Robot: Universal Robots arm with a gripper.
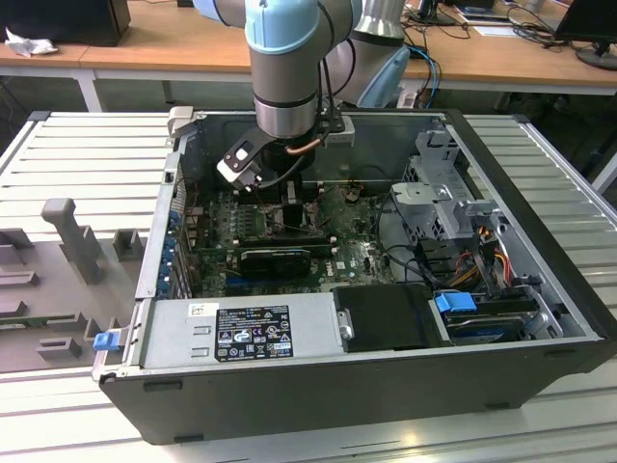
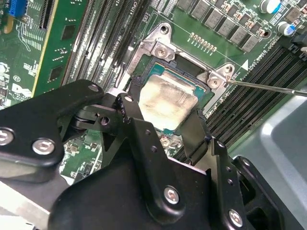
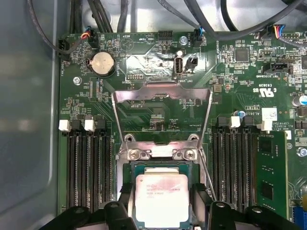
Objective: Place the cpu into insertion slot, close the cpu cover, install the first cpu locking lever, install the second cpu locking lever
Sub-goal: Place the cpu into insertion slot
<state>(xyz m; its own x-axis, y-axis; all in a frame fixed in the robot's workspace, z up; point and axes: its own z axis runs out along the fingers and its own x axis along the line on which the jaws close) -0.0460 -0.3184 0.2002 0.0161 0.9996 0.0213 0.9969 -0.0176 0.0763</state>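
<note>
The cpu [image 3: 160, 199], with its pale silvery face up, lies level in the insertion slot [image 3: 158, 153], inside the slot's silvery rim. My gripper [image 3: 161, 191] is down over it. One black finger [image 3: 125, 201] stands beside one edge of the chip and the other stands beside the opposite edge. In the second wrist view the cpu [image 2: 168, 100] again sits between the fingers [image 2: 132, 103] of the gripper [image 2: 163, 110]. The cpu cover [image 3: 163, 93] stands flipped up behind the slot. A thin locking lever [image 2: 268, 86] sticks out free beside the socket.
Long black memory slots [image 3: 88, 167] flank the socket, with a green memory card [image 3: 271, 177] beyond them. In the exterior view the arm [image 1: 284, 68] reaches down into the open computer case [image 1: 540, 241], to the left of the drive cage [image 1: 443, 193].
</note>
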